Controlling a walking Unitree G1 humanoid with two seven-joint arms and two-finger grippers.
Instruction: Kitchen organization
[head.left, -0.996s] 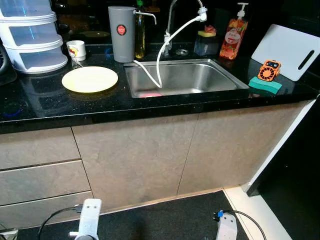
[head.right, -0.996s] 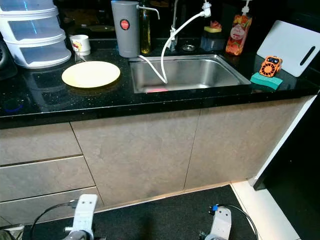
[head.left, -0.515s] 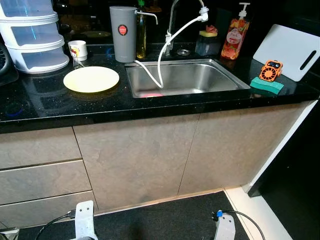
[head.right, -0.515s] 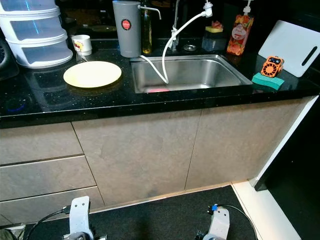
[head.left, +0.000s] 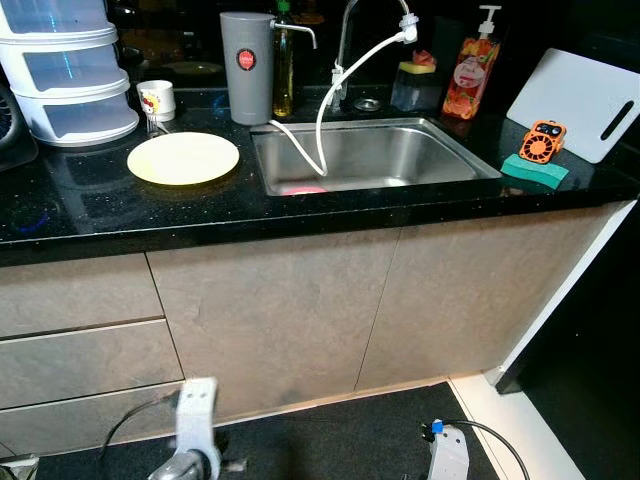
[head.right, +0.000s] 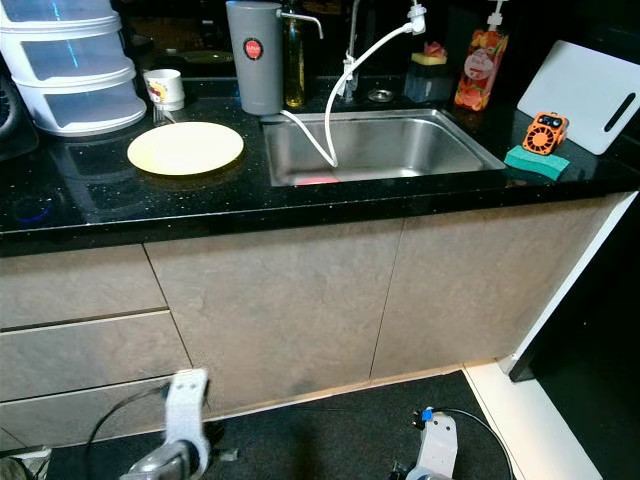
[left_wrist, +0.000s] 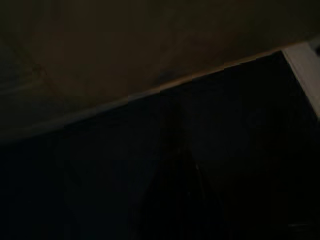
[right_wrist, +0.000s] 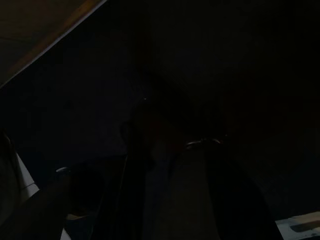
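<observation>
Since the earlier frame the left arm (head.left: 197, 420) is swung inward below the counter; finger states cannot be told, so the yellow plate (head.left: 183, 158), left of the sink on the desk (head.left: 120, 215), is best approached squarely.

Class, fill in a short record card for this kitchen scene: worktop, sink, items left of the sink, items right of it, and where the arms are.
Worktop: black counter over beige cabinets
Sink: steel basin, white hose looping into it
Left of sink: yellow plate, mug, grey canister, stacked white containers
Right of sink: green sponge with orange gadget, white cutting board, soap bottle
Arms: both low, near the floor
</observation>
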